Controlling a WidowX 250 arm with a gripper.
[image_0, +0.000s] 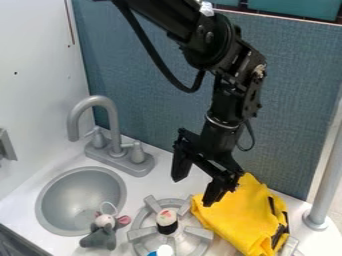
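Note:
The black gripper (194, 186) hangs open above the back of the stove burner, with nothing between its fingers. Its right finger is in front of or against the left edge of a yellow cloth (234, 215) with black patches; I cannot tell whether they touch. A small bottle-like object (166, 218) with a pale, red-marked top and black lower part stands at the middle of the grey burner (141, 234), below the gripper. A grey plush mouse (100, 238) with pink ears lies at the sink's front right edge.
A grey sink basin (73, 200) sits at the left, with a grey faucet (115, 145) behind it. A white and blue object (163, 251) shows at the bottom edge. A grey post (325, 180) rises at the right, and a blue-grey panel (160, 120) stands behind.

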